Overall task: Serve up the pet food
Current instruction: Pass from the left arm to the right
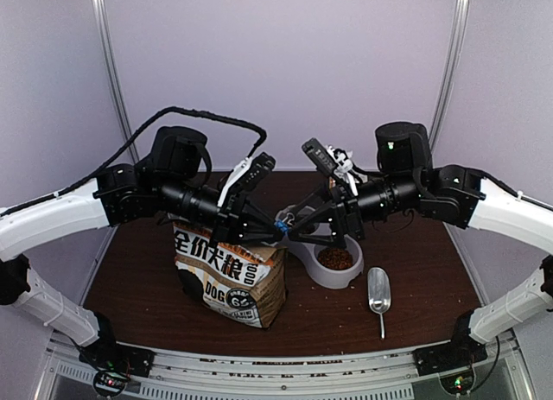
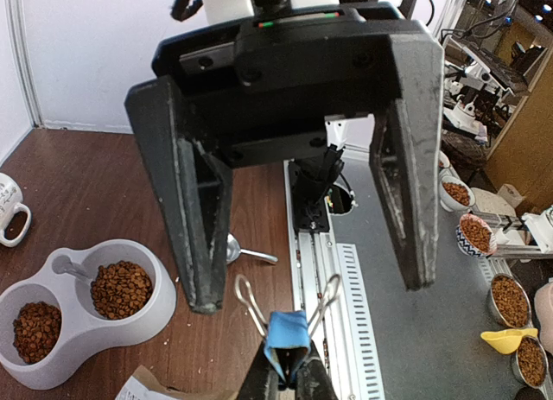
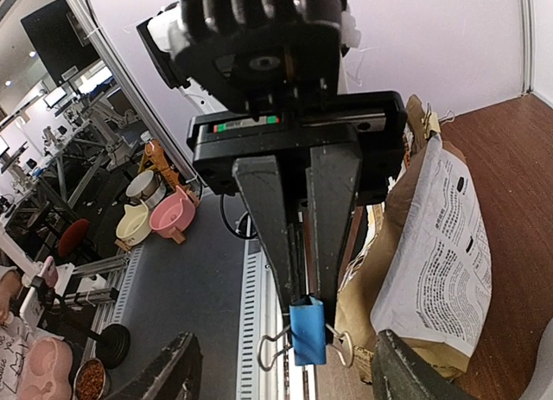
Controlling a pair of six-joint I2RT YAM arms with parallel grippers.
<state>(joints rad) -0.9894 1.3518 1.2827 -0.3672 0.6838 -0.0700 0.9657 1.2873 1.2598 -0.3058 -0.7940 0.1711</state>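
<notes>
Over the dark wooden table (image 1: 147,275) my left hand (image 2: 283,376) clamps a blue metal binder clip (image 2: 287,339), right hand (image 2: 311,292) spread apart; releasing early could drop it.

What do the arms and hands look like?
The left arm and right arm have white links with black joints and wrists. The left hand and right hand are black, two-fingered. A black cable loops above the left arm.

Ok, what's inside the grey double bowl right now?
Reddish-brown kibble lies in both compartments of the double bowl, seen from the left wrist. From above only one compartment shows fully; the right gripper partly hides the other. The bowl's floor under the kibble cannot be seen.
</notes>
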